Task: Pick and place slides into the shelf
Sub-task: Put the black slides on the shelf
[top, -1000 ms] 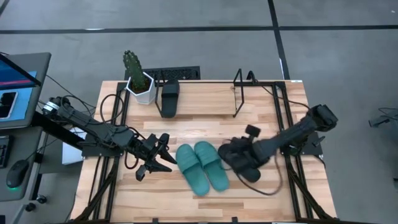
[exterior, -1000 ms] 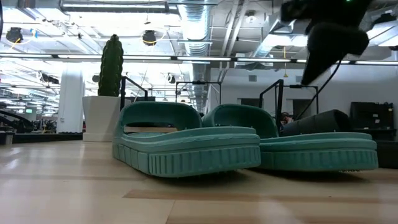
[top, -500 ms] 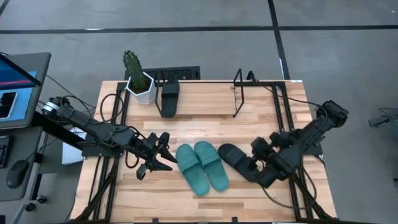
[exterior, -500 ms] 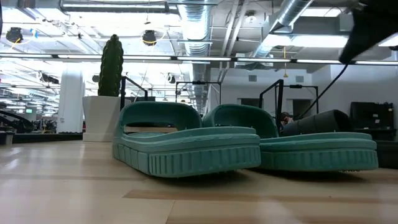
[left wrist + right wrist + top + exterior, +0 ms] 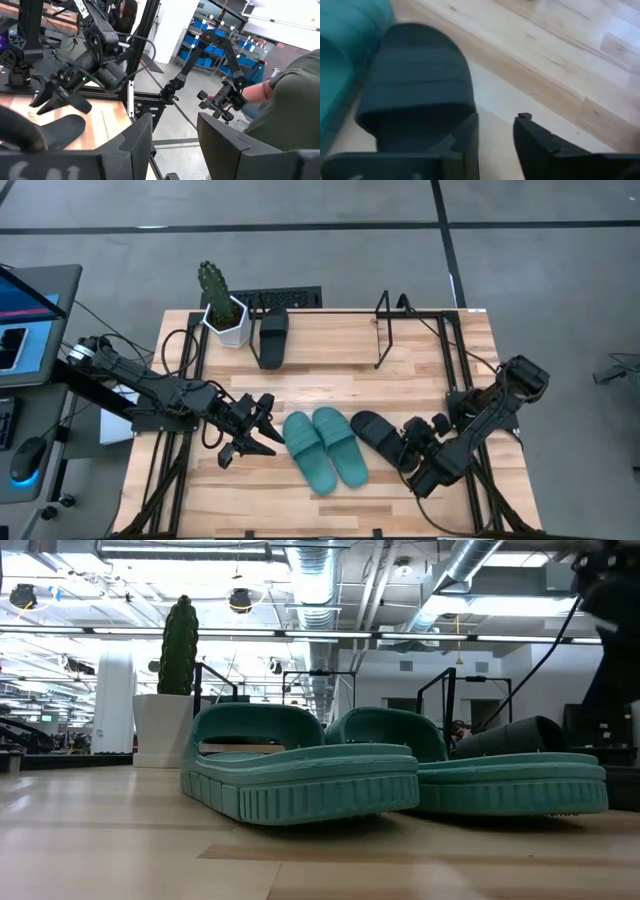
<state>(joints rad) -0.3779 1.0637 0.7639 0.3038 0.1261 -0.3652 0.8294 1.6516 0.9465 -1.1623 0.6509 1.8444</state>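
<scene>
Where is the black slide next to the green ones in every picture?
High view: the black slide lies on the table just right of the teal pair, beside the right gripper.
Low view: black slide shows behind the teal pair, at right.
Left wrist view: black slide lies on the wood, low left.
Right wrist view: black slide fills the left half.
Shared landmark: the teal pair.

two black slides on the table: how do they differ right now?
The black slide at the shelf lies at the table's far edge beside the cactus pot, pointing straight along the table's depth; the black slide near the right gripper lies mid-table beside the teal pair, angled. No gripper is near the first; the right gripper sits by the second, holding nothing. Both are matte black, sole down.
</scene>
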